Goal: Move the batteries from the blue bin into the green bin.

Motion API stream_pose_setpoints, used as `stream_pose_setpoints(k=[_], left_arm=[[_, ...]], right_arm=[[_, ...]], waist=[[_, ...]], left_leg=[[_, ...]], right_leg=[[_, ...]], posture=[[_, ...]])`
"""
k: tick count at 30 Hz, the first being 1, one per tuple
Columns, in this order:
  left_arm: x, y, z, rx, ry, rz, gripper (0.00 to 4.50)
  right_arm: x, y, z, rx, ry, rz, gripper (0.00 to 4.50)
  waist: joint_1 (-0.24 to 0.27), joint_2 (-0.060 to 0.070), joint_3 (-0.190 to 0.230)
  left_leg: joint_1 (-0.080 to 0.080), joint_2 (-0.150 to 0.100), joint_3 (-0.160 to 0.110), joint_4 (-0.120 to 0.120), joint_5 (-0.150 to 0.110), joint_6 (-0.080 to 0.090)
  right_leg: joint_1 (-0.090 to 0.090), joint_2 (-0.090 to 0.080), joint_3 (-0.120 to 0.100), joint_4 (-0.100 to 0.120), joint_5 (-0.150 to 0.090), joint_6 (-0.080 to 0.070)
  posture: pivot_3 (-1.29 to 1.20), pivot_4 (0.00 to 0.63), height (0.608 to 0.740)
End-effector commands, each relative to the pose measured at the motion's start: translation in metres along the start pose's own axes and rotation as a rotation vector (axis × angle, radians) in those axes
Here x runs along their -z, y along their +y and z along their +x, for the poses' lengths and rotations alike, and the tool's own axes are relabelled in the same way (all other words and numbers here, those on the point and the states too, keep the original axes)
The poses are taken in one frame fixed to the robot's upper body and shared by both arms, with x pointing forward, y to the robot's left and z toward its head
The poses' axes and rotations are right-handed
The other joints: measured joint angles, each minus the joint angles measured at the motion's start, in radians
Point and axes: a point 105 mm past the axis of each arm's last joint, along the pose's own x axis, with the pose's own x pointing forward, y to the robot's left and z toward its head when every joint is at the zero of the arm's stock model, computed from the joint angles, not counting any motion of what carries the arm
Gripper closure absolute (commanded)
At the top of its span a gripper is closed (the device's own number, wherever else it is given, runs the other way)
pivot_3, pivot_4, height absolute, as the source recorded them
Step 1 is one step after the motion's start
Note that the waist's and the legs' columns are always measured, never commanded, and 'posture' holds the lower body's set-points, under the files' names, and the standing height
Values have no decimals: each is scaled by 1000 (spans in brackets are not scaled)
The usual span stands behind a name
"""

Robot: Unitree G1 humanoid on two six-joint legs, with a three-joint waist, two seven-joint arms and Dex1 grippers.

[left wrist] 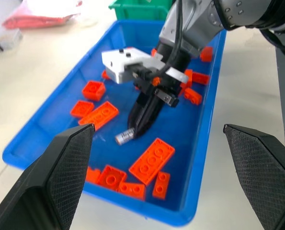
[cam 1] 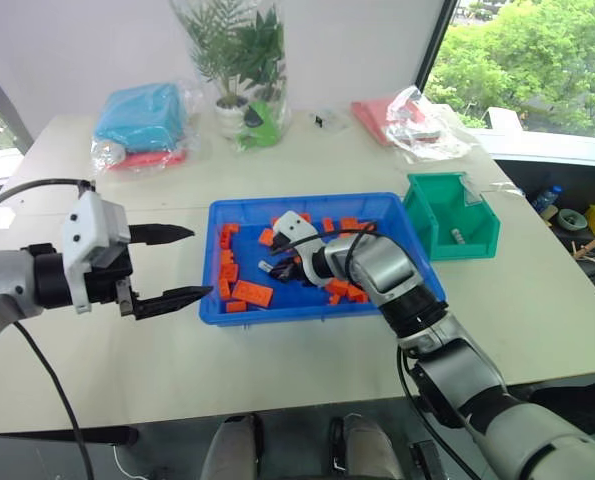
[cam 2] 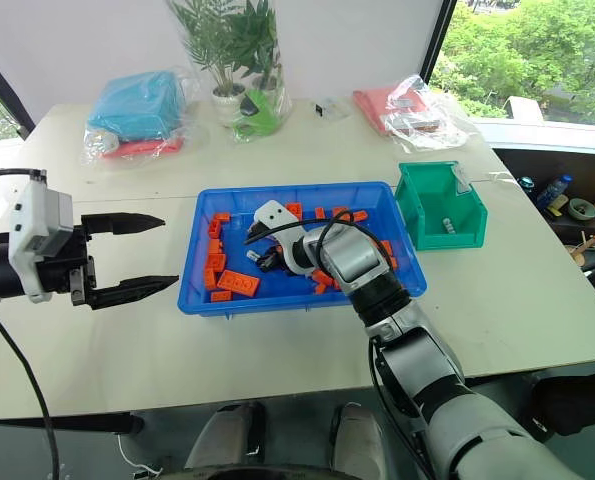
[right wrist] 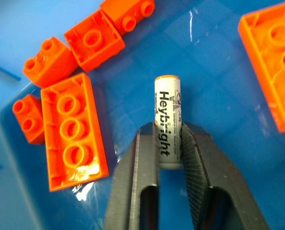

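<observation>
Batteries are what matter on this table, and one battery [right wrist: 168, 122], a silver-white cylinder with black lettering, lies on the floor of the blue bin [cam 1: 215, 302], its near half between the two black fingers of the right gripper [right wrist: 170, 143]. The jaws are closing on it from either side, while the orange-ringed far end pokes out past the fingertips. From the left wrist view the same battery [left wrist: 125, 137] sticks out below the tip of the down-tilted right gripper, low against the bin's floor. Orange bricks [right wrist: 73, 132] lie scattered around it, the closest a long eight-stud piece just beside the gripper, none touching the battery. Another battery [cam 1: 457, 237] lies inside the green bin [cam 1: 474, 243], which stands just beside the blue bin's right end. The left gripper [cam 1: 174, 265] hovers over bare tabletop to the left of the blue bin, its jaws spread wide and gripping nothing, pointing toward the bin. At the far edge of the table [cam 1: 97, 360] sit a bagged light-blue bundle [cam 1: 142, 120], a potted plant wrapped in clear plastic [cam 1: 239, 60] and a bagged red bundle [cam 1: 402, 120].
</observation>
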Motion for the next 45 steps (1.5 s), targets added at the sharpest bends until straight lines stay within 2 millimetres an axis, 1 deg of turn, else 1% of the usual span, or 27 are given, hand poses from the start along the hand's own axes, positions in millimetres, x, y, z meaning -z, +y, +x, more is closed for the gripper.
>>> stream_pose_setpoints(k=[1,3,5,6,8,11,13,15,18,21,23,25,26,29,31,32,34,35,37,39,41,43,45], left_arm=[[-4,1,4,13,-25,20,0],[-3,2,7,20,-32,19,0],[-2,2,11,31,-44,15,0],[-2,2,12,34,-47,13,0],[-1,3,15,45,-57,12,0],[-2,6,23,62,-79,17,0],[-4,7,29,70,-94,22,0],[-6,7,32,79,-104,26,0],[-6,7,33,86,-107,27,0],[-6,8,33,80,-109,30,0],[-6,9,32,75,-111,32,0],[-7,9,32,70,-111,33,0],[-7,9,31,67,-111,34,0],[-8,8,29,59,-110,36,0],[-8,8,29,54,-109,36,0],[-8,8,29,53,-108,36,0],[-8,7,28,52,-107,35,0],[-7,6,28,52,-106,35,0],[-8,6,29,51,-105,34,0],[-8,6,29,50,-105,35,0],[-8,4,29,51,-104,35,0],[-8,3,29,52,-104,35,0],[-9,2,30,54,-105,34,0]], right_arm=[[-43,-19,-52,66,-167,27,3923],[-55,-34,-80,119,-225,72,3923],[-57,-64,-121,247,-274,117,3923],[-57,-73,-134,291,-286,133,3923],[-43,-97,-162,403,-290,194,3923],[-3,-132,-193,564,-253,296,3923],[16,-147,-207,653,-240,325,3923],[30,-162,-220,739,-237,347,3923],[41,-179,-236,845,-238,342,3923],[47,-190,-242,882,-246,399,2967],[48,-192,-240,876,-230,383,2038],[45,-192,-237,857,-227,368,937],[40,-191,-235,842,-231,348,518],[14,-185,-231,784,-284,240,518],[-10,-172,-222,697,-304,101,518],[-17,-164,-217,651,-302,43,518],[-26,-148,-203,555,-274,-46,518],[-29,-134,-190,481,-245,-79,518],[-27,-112,-170,359,-185,-96,518],[-27,-89,-151,258,-162,-38,518],[-25,-65,-133,161,-137,64,518],[-22,-48,-123,103,-105,120,518],[-16,-36,-114,71,-76,152,518]], waist=[[4,0,0],[7,0,0],[15,0,0],[20,0,0],[26,0,0],[27,-1,-1],[22,-3,-2],[17,0,0],[8,1,0],[5,1,0],[-1,1,0],[-3,2,0],[-3,2,0],[-4,3,1],[-4,3,1],[-4,4,1],[-3,3,1],[-3,3,1],[-3,3,1],[-2,3,1],[-2,2,1],[-1,2,1],[6,2,1]], left_leg=[[0,0,0,0,0,0],[-1,0,0,0,0,0],[-1,0,0,0,0,0],[-1,0,0,0,0,0],[-1,0,1,0,0,0],[-1,0,1,-1,0,0],[-1,0,2,-1,0,0],[-2,0,3,-1,0,0],[-1,1,5,-2,2,3],[-1,1,5,-3,2,3],[-1,1,5,-2,2,3],[-2,1,5,-2,2,3],[-2,1,5,-2,2,3],[-2,1,5,-2,2,3],[-2,1,5,-2,2,4],[-2,1,5,-2,2,4],[-2,1,5,-2,2,4],[-2,1,4,-2,2,4],[-1,1,4,-2,2,4],[-1,1,4,-2,1,4],[-1,2,4,-2,1,4],[-2,2,3,-2,1,4],[-2,1,2,-1,1,4]], right_leg=[[0,0,0,0,1,-1],[0,0,0,0,2,-2],[0,0,0,-1,2,-2],[0,0,0,-1,1,-2],[0,0,0,-2,0,-1],[1,0,-1,-7,-1,1],[3,0,-1,-9,-1,1],[3,0,-1,-11,0,0],[5,0,0,-9,4,2],[4,0,0,-9,5,0],[5,0,0,-10,5,0],[5,0,0,-10,5,0],[5,0,0,-10,5,1],[5,0,0,-10,4,1],[5,0,0,-10,4,1],[4,0,0,-10,4,1],[4,0,0,-10,4,1],[3,0,0,-10,4,1],[3,0,0,-10,4,1],[1,0,-1,-10,4,1],[1,0,-1,-10,5,-1],[2,0,-1,-10,5,-1],[2,0,-1,-10,5,-1]], posture=[[0,150,673],[0,150,673],[0,150,673],[0,150,673],[0,150,673],[0,150,673],[0,150,673],[0,150,673],[0,150,673],[0,150,673],[0,150,673],[0,150,673],[0,150,673],[0,150,673],[0,150,673],[0,150,673],[0,150,673],[0,150,673],[0,150,673],[0,150,673],[0,150,673],[0,150,673],[0,150,673]])
